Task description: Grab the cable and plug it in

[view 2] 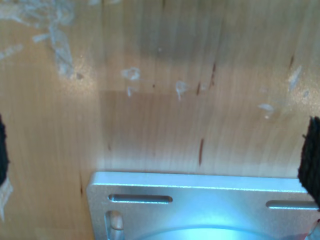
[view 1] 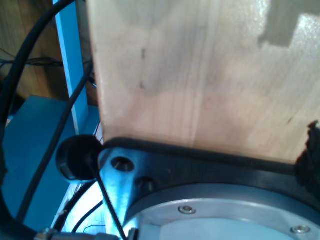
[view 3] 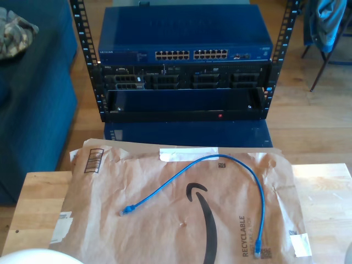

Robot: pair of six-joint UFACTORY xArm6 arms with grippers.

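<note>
The cable (view 3: 220,165) lies loose in an arch on a flattened brown paper mailer (view 3: 165,220) that covers most of the wooden table (view 3: 38,203). One plug (view 3: 127,209) rests toward the mailer's middle, nearer the exterior view's left; the other plug (view 3: 257,248) lies close to the mailer's near edge, toward the exterior view's right. Beyond the table's far edge stands a rack (view 3: 184,66) with a blue network switch (view 3: 187,52) showing a row of ports. Both wrist views look down on pale wood past a metal mounting plate (view 2: 200,205). My first gripper and my second gripper are both spread open.
</note>
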